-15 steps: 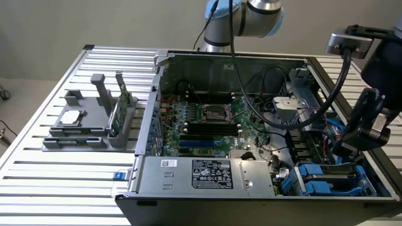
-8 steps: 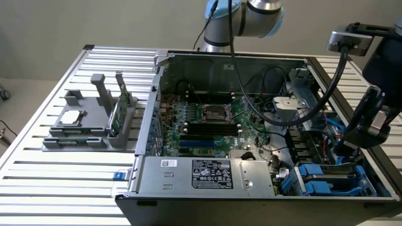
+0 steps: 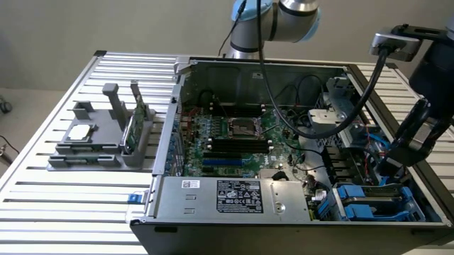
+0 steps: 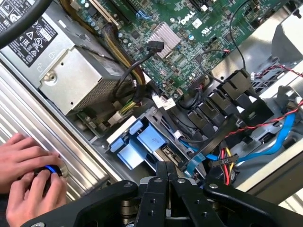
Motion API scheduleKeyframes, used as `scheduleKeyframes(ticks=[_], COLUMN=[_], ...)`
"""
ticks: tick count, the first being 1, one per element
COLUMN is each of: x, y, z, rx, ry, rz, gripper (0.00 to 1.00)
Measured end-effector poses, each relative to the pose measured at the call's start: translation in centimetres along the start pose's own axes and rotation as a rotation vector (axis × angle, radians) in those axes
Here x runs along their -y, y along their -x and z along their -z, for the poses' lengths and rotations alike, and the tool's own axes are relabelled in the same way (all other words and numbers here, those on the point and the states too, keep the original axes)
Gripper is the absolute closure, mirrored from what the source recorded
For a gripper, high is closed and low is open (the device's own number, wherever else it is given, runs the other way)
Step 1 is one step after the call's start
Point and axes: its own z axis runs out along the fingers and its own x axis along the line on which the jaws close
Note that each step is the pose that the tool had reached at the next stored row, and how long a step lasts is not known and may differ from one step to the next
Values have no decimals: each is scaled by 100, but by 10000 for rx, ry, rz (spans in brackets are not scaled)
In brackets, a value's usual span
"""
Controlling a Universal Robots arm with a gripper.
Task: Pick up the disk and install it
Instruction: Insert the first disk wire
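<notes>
The gripper (image 3: pixel 388 171) reaches down into the open computer case (image 3: pixel 212 66) at the exterior view's right, just above the drive bay in the case corner. The fingers (image 4: pixel 158 189) are pressed together with nothing between them. The disk (image 3: pixel 369 206) sits in that bay, just below the gripper, marked by its blue carrier frame. Its metal face cannot be made out.

Surroundings:
- The power supply (image 3: pixel 234 195) lies just beside the bay, toward the exterior view's left.
- The motherboard (image 3: pixel 234 133) covers the case floor behind it.
- A thick black cable (image 3: pixel 354 114) loops from the arm's wrist over the case and back up out of view.
- A blue flat cable (image 4: pixel 272 142) and a red-and-black wire pair (image 4: pixel 265 124) run close to the bay, beside black plastic parts (image 4: pixel 236 85).

The exterior view gives the slatted bench (image 3: pixel 42 212) outside the case. On it a grey holder (image 3: pixel 99 149) carries a CPU chip (image 3: pixel 80 133) and an upright green card (image 3: pixel 132 125), well apart from the gripper.

The wrist view gives the bay from close above, with the blue carrier next to the power supply. It also gives a person's hands (image 4: pixel 26 177) on the bench beside the case, fingertips on a small knob (image 4: pixel 51 169) with a blue ring
</notes>
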Motion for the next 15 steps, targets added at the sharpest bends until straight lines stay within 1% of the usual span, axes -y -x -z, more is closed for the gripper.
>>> scheduleKeyframes(ticks=[5,15], x=[0,0], y=[0,0], z=[0,-1], rx=[8,-66], ry=[67,231], rz=[-594,-2015], gripper=[89,89])
